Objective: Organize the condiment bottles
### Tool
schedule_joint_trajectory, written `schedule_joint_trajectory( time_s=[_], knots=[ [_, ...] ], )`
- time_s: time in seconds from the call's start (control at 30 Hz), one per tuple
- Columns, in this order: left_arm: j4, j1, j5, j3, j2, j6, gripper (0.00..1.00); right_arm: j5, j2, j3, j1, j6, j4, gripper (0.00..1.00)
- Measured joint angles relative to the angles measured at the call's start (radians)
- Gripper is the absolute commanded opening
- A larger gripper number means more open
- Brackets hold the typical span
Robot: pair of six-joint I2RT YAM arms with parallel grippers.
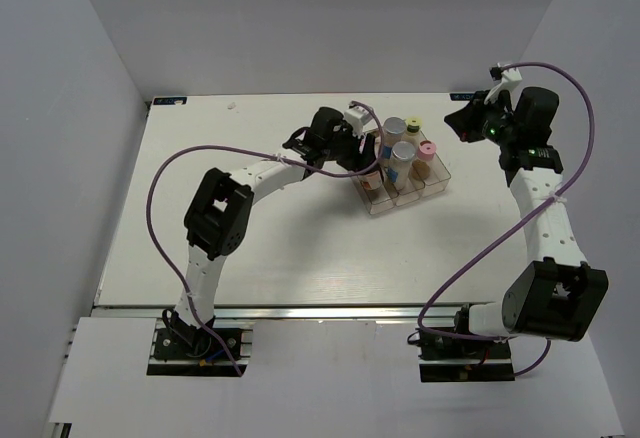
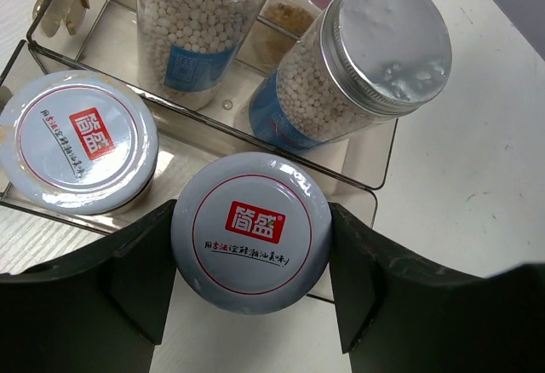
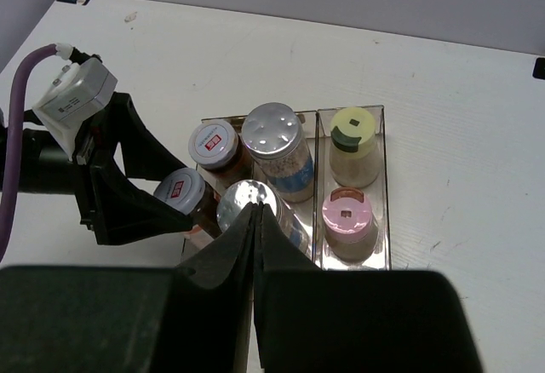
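My left gripper [image 2: 253, 220] is shut on a short brown jar [image 2: 251, 235] with a pale lid and red label, holding it at the near end of the clear tray [image 2: 385, 156]. The second jar [image 2: 75, 139] stands in the tray beside it. Two silver-capped white-blue bottles [image 2: 375, 58] [image 2: 204, 15] stand in the middle compartment. The yellow-green-capped bottle [image 3: 353, 128] and the pink-capped bottle [image 3: 347, 213] stand in the far compartment. My right gripper [image 3: 258, 209] is shut and empty, raised to the right of the tray [image 1: 440, 183].
The left arm [image 1: 260, 173] reaches across the table's [image 1: 250, 238] middle to the tray's left side. The right arm [image 1: 545, 218] stands along the right edge. Purple cables loop over both arms. Grey walls close in the table on three sides.
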Motion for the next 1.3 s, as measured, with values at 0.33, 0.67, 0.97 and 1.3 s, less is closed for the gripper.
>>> schedule_joint_trajectory(
  time_s=[0.33, 0.67, 0.97, 1.3],
  knots=[
    [-0.003, -0.045, -0.082, 0.0, 0.046, 0.026, 0.74, -0.001, 0.0, -0.012, 0.0, 0.0, -0.003, 0.0],
    [0.042, -0.066, -0.125, 0.003, 0.043, 0.035, 0.98, -0.028, 0.0, -0.014, 0.0, -0.01, -0.007, 0.28],
    [0.03, -0.066, -0.144, -0.002, -0.083, 0.006, 0.98, -0.085, 0.0, -0.007, 0.0, -0.051, -0.084, 0.89],
    [0.016, -0.062, -0.363, -0.351, -0.747, -0.132, 0.98, 0.034, 0.029, 0.224, 0.0, -0.054, -0.362, 0.89]
  ],
)
